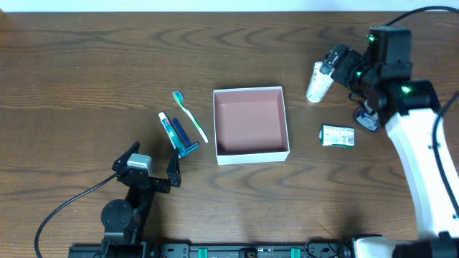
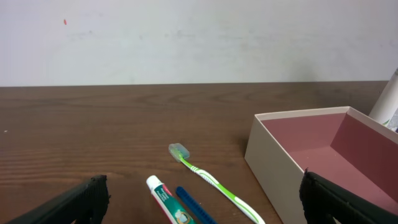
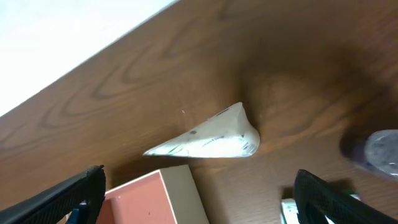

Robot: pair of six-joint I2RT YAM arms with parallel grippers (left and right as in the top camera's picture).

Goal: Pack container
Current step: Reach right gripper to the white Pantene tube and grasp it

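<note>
The container [image 1: 252, 154], a shallow white box with a pink inside, sits open and empty mid-table; its wall also shows in the left wrist view [image 2: 283, 162] and its corner in the right wrist view [image 3: 177, 193]. Left of it lie a green toothbrush [image 1: 190, 115] [image 2: 214, 182], a toothpaste tube [image 1: 168, 128] [image 2: 169, 202] and a blue stick [image 1: 186, 140] [image 2: 191, 202]. My left gripper [image 1: 152, 163] [image 2: 205, 208] is open, raised, just short of these. A white tube [image 1: 318, 81] [image 3: 208, 140] stands right of the container. My right gripper [image 1: 343, 66] [image 3: 199, 205] is open beside it, holding nothing.
A small green packet [image 1: 337, 136] [image 3: 291, 211] lies right of the container. A small dark bottle [image 1: 368, 119] [image 3: 379, 152] stands under the right arm. The table's far edge meets a white wall behind.
</note>
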